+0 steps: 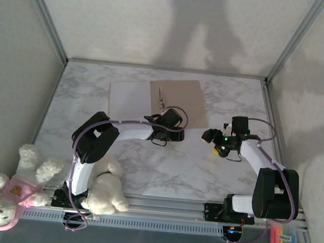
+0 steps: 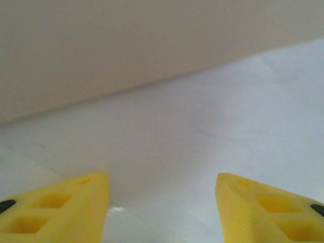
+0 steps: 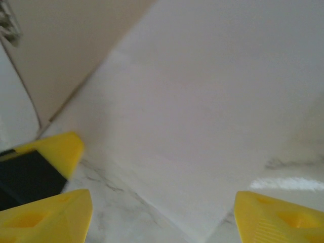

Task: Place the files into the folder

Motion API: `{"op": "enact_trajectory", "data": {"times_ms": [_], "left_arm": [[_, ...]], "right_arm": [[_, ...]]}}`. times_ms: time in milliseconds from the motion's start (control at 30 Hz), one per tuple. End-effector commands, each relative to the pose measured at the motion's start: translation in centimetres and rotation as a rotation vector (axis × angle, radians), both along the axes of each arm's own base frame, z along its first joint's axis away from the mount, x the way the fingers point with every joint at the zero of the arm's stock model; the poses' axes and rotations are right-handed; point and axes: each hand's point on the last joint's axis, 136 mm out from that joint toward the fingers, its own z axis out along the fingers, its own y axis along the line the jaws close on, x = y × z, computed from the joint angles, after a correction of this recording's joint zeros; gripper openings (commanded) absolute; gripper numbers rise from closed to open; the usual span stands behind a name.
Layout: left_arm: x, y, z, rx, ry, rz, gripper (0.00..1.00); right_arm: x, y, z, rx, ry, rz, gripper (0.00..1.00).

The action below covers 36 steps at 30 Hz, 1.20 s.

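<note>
Toward twelve o'clock on the table the folder is laid flat, files beside it at nine o'clock. The left gripper is held half open just in front of the folder, the right gripper spread wider at four o'clock; nothing is gripped.

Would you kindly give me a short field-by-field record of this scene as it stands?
folder: tan, lying flat at the far middle of the table
files: white sheet lying flat, its edge meeting the folder's left side
left hand: open, nothing between its fingers, low over a white surface, with the folder just ahead
right hand: open, empty, over the marble to the right of the folder
extras: plush toys at the near left; marker pack at the near right
</note>
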Motion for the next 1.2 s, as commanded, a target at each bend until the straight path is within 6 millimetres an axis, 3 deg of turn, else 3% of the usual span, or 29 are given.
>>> {"op": "enact_trajectory", "data": {"times_ms": [0,133,300,433,633,867,1167], "left_arm": [[0.8,-1.1,2.7,-0.035,-0.053,-0.046,0.58],[3.3,-0.1,3.9,0.0,-0.092,-0.026,0.6],[7.1,-0.9,4.7,-0.017,-0.131,-0.018,0.6],[10.3,-1.1,3.8,-0.014,-0.134,0.001,0.6],[13.2,-1.8,2.2,-0.016,-0.121,0.007,0.59],[14.5,0.7,-0.3,0.023,-0.081,0.069,0.58],[14.3,4.5,0.1,0.067,-0.075,0.113,0.59]], "right_arm": [[2.0,0.7,1.6,0.038,-0.059,0.03,0.74],[4.4,1.5,2.4,0.058,-0.088,0.048,0.74],[8.2,2.3,1.9,0.072,-0.107,0.058,0.72],[11.0,2.4,1.1,0.063,-0.118,0.044,0.71],[13.0,2.2,-1.2,0.052,-0.075,0.011,0.71],[12.4,1.7,-3.9,0.027,-0.016,-0.018,0.71],[9.2,0.6,-5.5,-0.017,0.049,-0.058,0.71]]}}
